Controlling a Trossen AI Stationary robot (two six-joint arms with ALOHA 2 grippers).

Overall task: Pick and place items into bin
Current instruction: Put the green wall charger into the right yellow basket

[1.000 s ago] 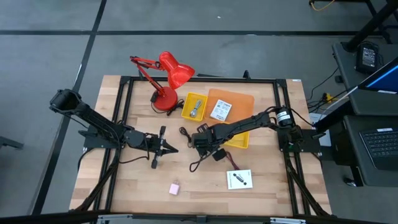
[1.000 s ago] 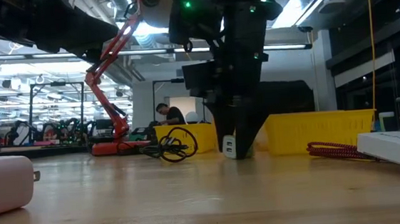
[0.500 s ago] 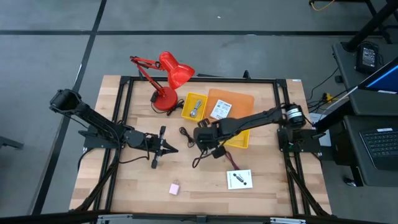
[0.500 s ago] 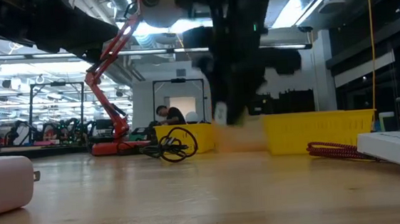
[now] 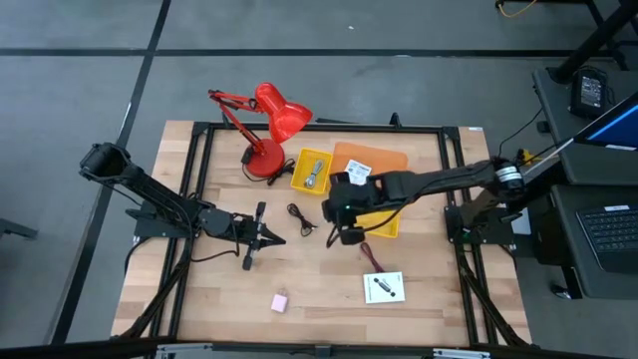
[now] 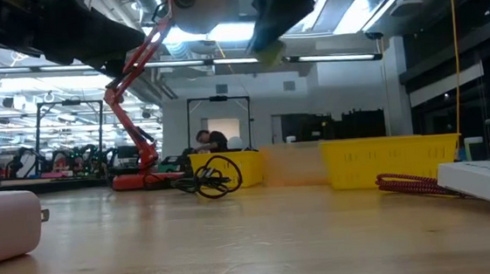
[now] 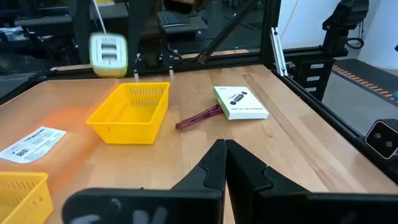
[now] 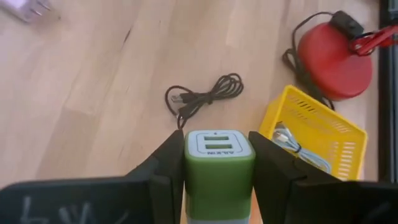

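Seen from the right wrist camera, a green and white charger block (image 8: 219,163) with two USB slots sits squarely between the right jaws (image 8: 217,177), one dark finger (image 8: 163,171) pressed to each side, so the jaws are gripping it with its slotted white face pointing forward. It hangs above the table (image 8: 93,93), over the coiled black cable (image 8: 202,96) and near the small yellow bin (image 8: 314,134), which holds a bluish-grey cable (image 8: 292,142).

From above, the right jaws (image 5: 349,221) hover at the near edge of the larger yellow bin (image 5: 387,223), beside the orange tray (image 5: 384,160) where a white card (image 5: 357,172) lies. The maroon cord (image 5: 371,255) trails on the table just in front of that bin, and a white box with black marks (image 5: 384,287) lies closer to the front edge. A small pink block (image 5: 280,300) rests alone near the front.

The left jaws (image 5: 274,239) wait high over the left half of the table, closed with nothing between them; their wrist camera shows the two fingertips (image 7: 214,163) meeting, and farther off the charger block (image 7: 109,53) held in the air above the yellow bin (image 7: 134,112).

At the back of the table stands the red desk lamp (image 5: 267,125).
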